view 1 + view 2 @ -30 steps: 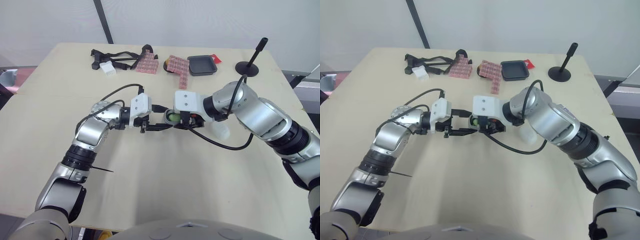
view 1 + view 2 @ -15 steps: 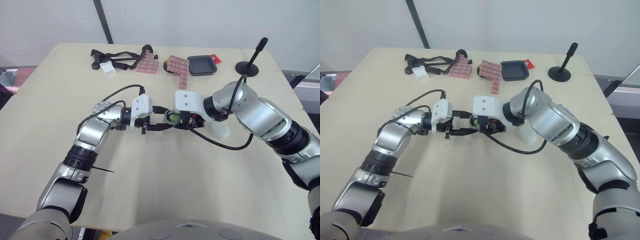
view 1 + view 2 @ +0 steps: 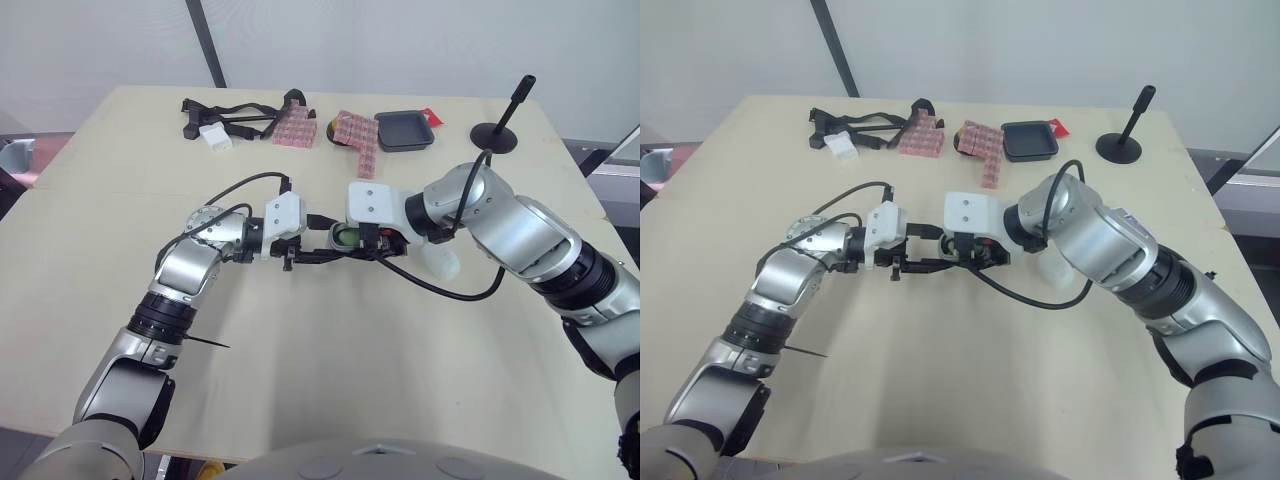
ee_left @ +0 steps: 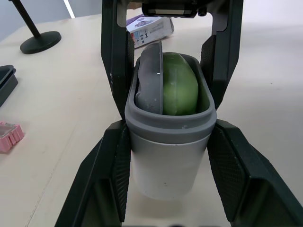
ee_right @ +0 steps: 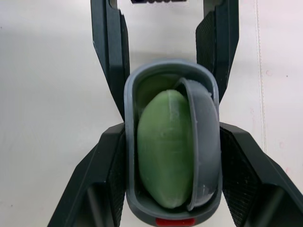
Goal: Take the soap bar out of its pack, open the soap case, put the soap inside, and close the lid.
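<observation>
1. Near zone: the table (image 3: 300, 400) in front of the arms is bare and offers the widest room for movement.

2. Centre: the left gripper (image 4: 166, 142) and the right gripper (image 5: 173, 137) meet from opposite sides. Each has its fingers clamped against the walls of the case (image 4: 165, 177), which is held between them over mid-table. The soap (image 5: 163, 146) lies inside the case. A grey insert (image 4: 150, 78), possibly the lid, stands on edge beside the soap.

3. Step in hand: the soap is loaded and closing is not yet done. The next move likely calls for one gripper to release, reseat the grey part flat and press it shut while the other steadies the case.

4. The pack lies to the right of the case, under the right arm. Far zone: pink blocks (image 3: 357, 135), a tray (image 3: 404, 130) and a stand (image 3: 497, 132) line the far edge. Keep movement well short of them.
</observation>
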